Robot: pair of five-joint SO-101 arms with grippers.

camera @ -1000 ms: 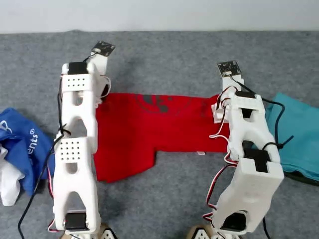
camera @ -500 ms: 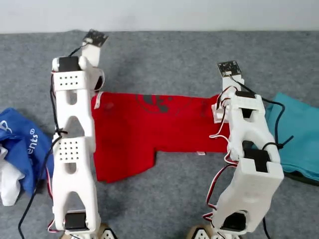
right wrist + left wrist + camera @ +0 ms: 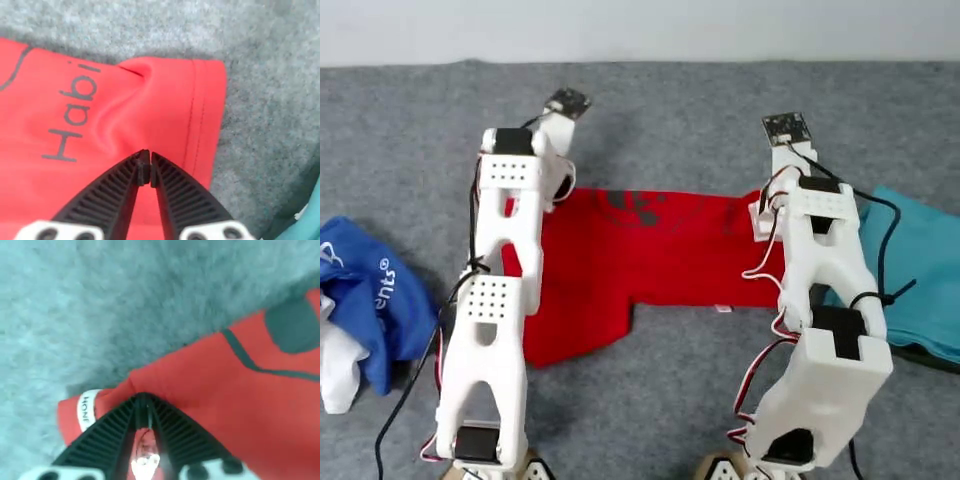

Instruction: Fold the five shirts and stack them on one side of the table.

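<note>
Grey felt covers the table [image 3: 670, 110], and across its middle the red shirt [image 3: 650, 250] is spread flat between the two arms. Its far edge is held at neither end. The left gripper [image 3: 142, 399] is closed and empty by the white label, with its fingertips on top of the cloth. The right gripper [image 3: 145, 157] is likewise closed and empty, over the cloth just inside the hemmed end. The shirt is judged to be partly folded: it reads as a long band with one flap left jutting toward the arms' bases on the left side, so at least one more fold is wanted before it can be stacked. A blue shirt [image 3: 370, 290] is heaped at the table's left edge with a white shirt [image 3: 335, 370] crumpled against it, and neither has been folded. At the right edge a teal shirt [image 3: 920, 270] lies flatter, with dark cloth [image 3: 925, 352] showing under its near edge (whether this is the start of the stack cannot be told). By that count most of the work is left. Little is seen to stand in the way. The blue heap is well apart from the red shirt, but the teal shirt lies close to its right end, where the meeting is hidden by the right arm, and it could be dragged along if that end is swung across.
</note>
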